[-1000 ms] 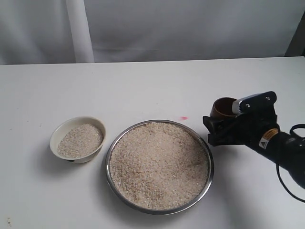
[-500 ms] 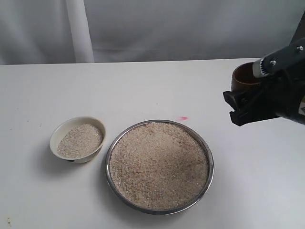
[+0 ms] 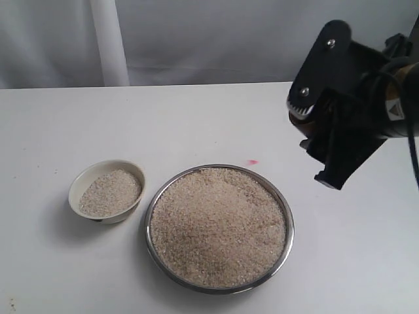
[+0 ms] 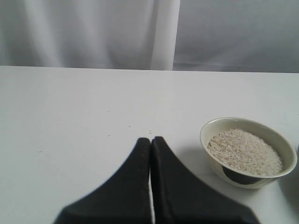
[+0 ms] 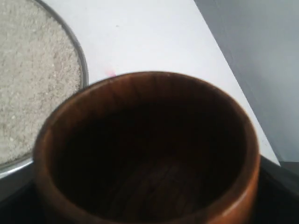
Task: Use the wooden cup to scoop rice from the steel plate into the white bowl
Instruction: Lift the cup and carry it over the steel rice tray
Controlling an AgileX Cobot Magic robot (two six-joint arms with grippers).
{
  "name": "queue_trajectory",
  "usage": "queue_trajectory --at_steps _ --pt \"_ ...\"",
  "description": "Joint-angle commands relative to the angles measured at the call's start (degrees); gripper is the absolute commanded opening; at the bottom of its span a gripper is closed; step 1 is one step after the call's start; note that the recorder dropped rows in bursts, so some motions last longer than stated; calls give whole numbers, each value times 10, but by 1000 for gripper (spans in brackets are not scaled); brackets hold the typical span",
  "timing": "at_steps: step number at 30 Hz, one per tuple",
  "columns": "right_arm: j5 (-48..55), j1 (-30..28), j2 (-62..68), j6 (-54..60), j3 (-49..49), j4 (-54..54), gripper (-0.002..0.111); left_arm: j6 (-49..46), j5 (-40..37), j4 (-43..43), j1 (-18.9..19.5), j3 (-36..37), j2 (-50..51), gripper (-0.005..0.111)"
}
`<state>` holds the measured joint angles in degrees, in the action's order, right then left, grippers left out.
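The wooden cup [image 5: 145, 154] is clamped in my right gripper [image 3: 317, 140], jaws spread only to its width, and its dark inside shows no grains. The rice [image 3: 219, 226] fills the steel plate [image 3: 291, 226], which lies below this gripper and off to its left. I judge the coming move to be down and leftward, mouth tipped at the heap. The white bowl [image 3: 135, 174] lies beside the plate, near my left gripper [image 4: 150, 144], which is pressed closed on nothing.
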<state>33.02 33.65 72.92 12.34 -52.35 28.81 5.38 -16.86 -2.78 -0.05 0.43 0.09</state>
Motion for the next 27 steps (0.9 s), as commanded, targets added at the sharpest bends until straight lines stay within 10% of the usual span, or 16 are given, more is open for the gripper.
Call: queue_trajectory --at_steps 1,27 --pt "41 38 38 8 -5 71 0 1 6 3 -2 -4 -1 0" --pt "139 113 330 83 -144 284 0 1 6 3 -2 -4 -1 0"
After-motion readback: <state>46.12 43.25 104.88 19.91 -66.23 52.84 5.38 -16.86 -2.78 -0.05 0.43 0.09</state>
